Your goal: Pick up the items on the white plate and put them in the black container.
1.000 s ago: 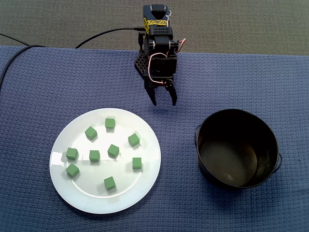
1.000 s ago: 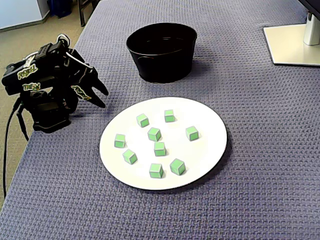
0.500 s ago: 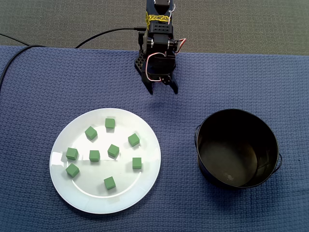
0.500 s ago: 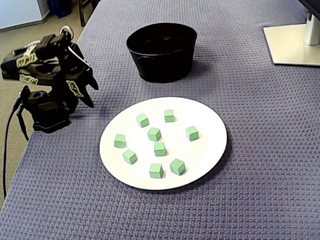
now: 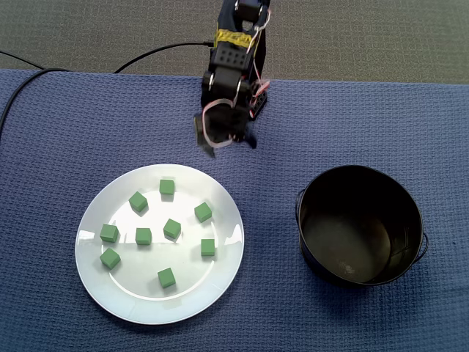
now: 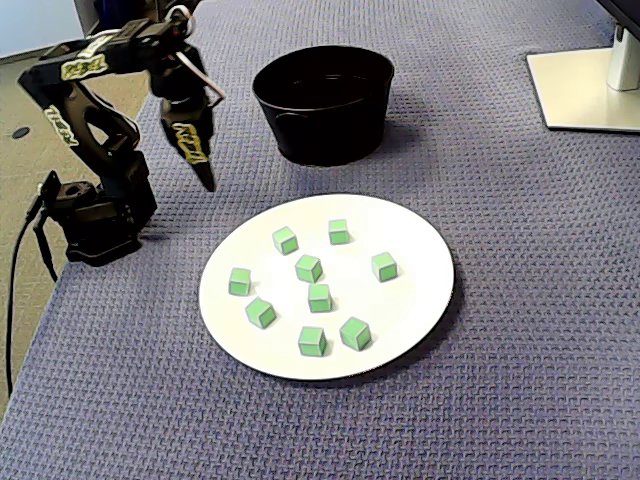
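On the cloth-covered counter [image 5: 58,147], at the left of the top-down fixed view, sat the plate [image 5: 220,279] with nine green cubes [image 5: 171,229] spread loosely over it, none touching another. That spacing looked meant to leave the hand room to close on one cube at a time. All nine lay on the plate, so by my reading none had gone across yet.

Just beyond the plate's upper-right rim hung the hand [image 5: 229,145], tips down over bare counter, its fingers apart and holding nothing. I took that pose for the start of a reach toward the nearest cubes. Right of the plate, well clear of its rim, stood the pot [image 5: 359,227], mouth up, which suited dropping cubes in from above.

Some things were hard to read. The hand was smeared in the top-down view, so how wide it gaped was uncertain, and in the slanted fixed view the hand [image 6: 206,170] showed edge-on as a single blade. The arm's top was cut off by the frame. A cable [image 5: 161,50] behind the plate ran off the left edge. A pale glint lay on the pot's floor; the pot seemed empty, though I could not be sure. Far right of the plate in the slanted view, a pale stand [image 6: 580,90] was cropped.
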{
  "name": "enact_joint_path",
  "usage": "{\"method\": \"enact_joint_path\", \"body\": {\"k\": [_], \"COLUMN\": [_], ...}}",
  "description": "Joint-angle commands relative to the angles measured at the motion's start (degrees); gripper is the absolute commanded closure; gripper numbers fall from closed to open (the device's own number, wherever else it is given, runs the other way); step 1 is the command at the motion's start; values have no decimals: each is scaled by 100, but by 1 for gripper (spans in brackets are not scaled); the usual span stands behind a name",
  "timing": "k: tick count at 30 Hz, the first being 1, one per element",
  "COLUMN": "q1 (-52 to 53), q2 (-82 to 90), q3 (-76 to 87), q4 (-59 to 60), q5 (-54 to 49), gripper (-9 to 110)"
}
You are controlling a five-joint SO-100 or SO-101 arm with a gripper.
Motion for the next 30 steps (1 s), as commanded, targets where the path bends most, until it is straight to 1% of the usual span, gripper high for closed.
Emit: {"method": "enact_joint_path", "body": {"k": [1, 5, 12, 15, 21, 27, 30], "q1": [255, 422, 501, 545, 413, 352, 299], "q2": [-1257, -2259, -3445, -3656, -3920, -4236, -4280], "q3": [-1248, -1811, -2496, -2312, -2320, -2347, -2320], "q4": [-62, -659, -958, -1494, -1573, -1916, -1942], "q5": [-483, -738, -782, -791, -756, -633, -527], "gripper": [71, 70, 70, 72, 73, 74, 81]}}
